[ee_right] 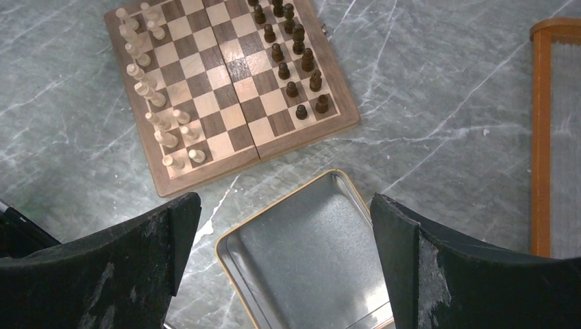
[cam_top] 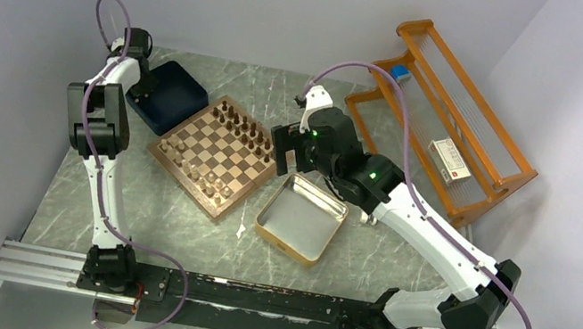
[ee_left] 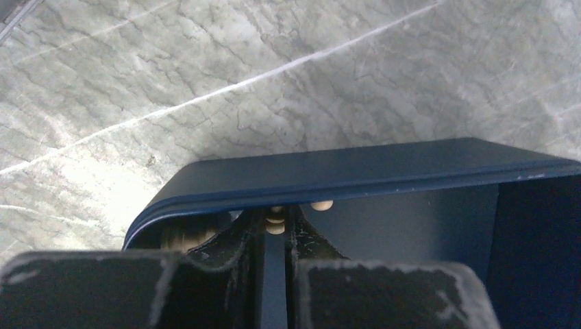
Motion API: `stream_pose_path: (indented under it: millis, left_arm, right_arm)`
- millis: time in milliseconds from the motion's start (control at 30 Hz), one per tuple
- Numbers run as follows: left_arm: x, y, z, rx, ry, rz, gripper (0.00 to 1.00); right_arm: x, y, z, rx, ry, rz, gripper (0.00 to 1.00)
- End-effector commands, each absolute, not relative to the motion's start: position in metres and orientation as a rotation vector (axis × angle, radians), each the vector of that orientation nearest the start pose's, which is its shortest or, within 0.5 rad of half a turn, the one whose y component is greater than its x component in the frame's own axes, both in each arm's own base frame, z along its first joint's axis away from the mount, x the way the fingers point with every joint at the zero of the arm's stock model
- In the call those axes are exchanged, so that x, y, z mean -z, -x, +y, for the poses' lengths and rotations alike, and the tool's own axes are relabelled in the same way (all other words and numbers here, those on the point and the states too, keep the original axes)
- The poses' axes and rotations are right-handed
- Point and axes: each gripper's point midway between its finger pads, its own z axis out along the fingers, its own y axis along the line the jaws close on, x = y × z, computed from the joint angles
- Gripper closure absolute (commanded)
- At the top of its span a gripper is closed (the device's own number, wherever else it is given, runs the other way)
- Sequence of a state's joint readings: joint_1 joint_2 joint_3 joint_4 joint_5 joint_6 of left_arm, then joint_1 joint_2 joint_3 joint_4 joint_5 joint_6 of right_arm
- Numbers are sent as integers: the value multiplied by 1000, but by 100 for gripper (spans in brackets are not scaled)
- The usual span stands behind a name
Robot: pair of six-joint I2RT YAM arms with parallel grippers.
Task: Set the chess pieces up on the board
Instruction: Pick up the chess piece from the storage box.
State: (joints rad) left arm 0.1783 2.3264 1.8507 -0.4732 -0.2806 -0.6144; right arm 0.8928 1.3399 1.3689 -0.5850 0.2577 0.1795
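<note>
The board (cam_top: pixel 214 155) lies mid-table, with dark chess pieces (ee_right: pixel 294 55) along one side and pale chess pieces (ee_right: pixel 154 96) along the other. My left gripper (cam_top: pixel 143 84) reaches down into the navy tray (cam_top: pixel 176 97). In the left wrist view its jaws (ee_left: pixel 275 218) stand nearly together, shut on a pale chess piece (ee_left: pixel 275 225) at their tips. Another pale piece (ee_left: pixel 321 205) lies just beyond, under the tray's rim (ee_left: pixel 356 175). My right gripper (cam_top: pixel 284 152) hovers wide open above the silver tin (ee_right: pixel 308 253), with nothing between its fingers (ee_right: pixel 171 226).
The gold-rimmed tin (cam_top: pixel 302 218) sits right of the board, with its inside bare. An orange wooden rack (cam_top: pixel 449 120) stands at the back right with a small white box (cam_top: pixel 450 161) on it. Walls close in the left and right sides.
</note>
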Motion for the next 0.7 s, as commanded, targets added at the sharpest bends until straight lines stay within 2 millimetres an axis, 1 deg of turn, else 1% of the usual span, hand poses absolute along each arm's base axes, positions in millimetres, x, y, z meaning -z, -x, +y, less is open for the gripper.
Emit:
stream_pose_path:
  millis: [0, 100, 200, 233, 333, 433, 567, 667]
  left_arm:
    - [-43, -538, 117, -133, 989, 2319, 91]
    - [-54, -536, 113, -120, 932, 2354, 91]
    - [-63, -534, 107, -90, 842, 2423, 90]
    - [-71, -538, 106, -78, 810, 2438, 90]
    - [-76, -537, 96, -26, 702, 2526, 91]
    - [-80, -528, 90, 4, 629, 2576, 91]
    - [-93, -516, 81, 56, 587, 2582, 92]
    - [-105, -508, 66, 139, 531, 2601, 92]
  right_arm:
    - [-295, -278, 285, -425, 529, 1997, 0]
    - [-301, -278, 287, -450, 500, 1985, 0]
    - [-308, -276, 290, -484, 486, 1977, 0]
    - [-310, -276, 291, -494, 484, 1975, 0]
    - [-313, -273, 293, -527, 472, 1978, 0]
    - [-315, -269, 294, -557, 463, 1981, 0]
    - [-321, -265, 291, -568, 462, 1976, 0]
    - [-323, -263, 289, -577, 453, 1967, 0]
